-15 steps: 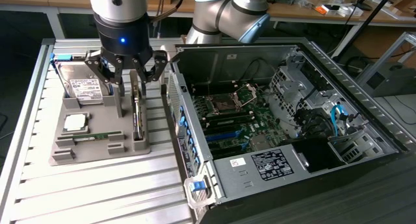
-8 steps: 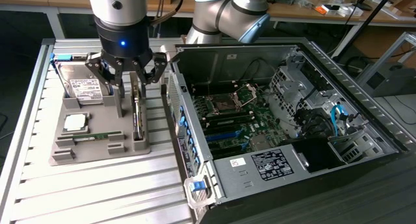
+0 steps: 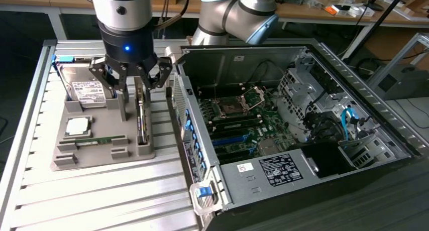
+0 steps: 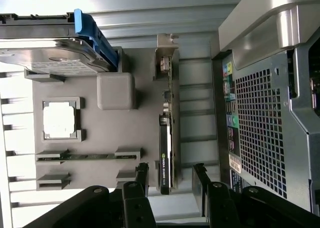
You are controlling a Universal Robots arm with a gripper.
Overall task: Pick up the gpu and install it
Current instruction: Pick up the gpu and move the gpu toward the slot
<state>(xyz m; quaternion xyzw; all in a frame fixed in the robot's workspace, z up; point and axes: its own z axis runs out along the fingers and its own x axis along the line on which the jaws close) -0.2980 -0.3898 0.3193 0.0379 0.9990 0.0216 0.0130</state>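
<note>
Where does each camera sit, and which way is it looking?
Exterior view: off the arm, raised, looking down on the grey tray and the open computer case; the arm and its end effector show.
Wrist view: on the wrist, looking down along the open end effector at the gpu, which stands on edge; both fingers show, one each side of it.
Shared: gpu, tray, hard drive, case.

Label [image 4: 163, 170] on the gpu [image 4: 166, 138] seemingly reads NVIDIA.
</note>
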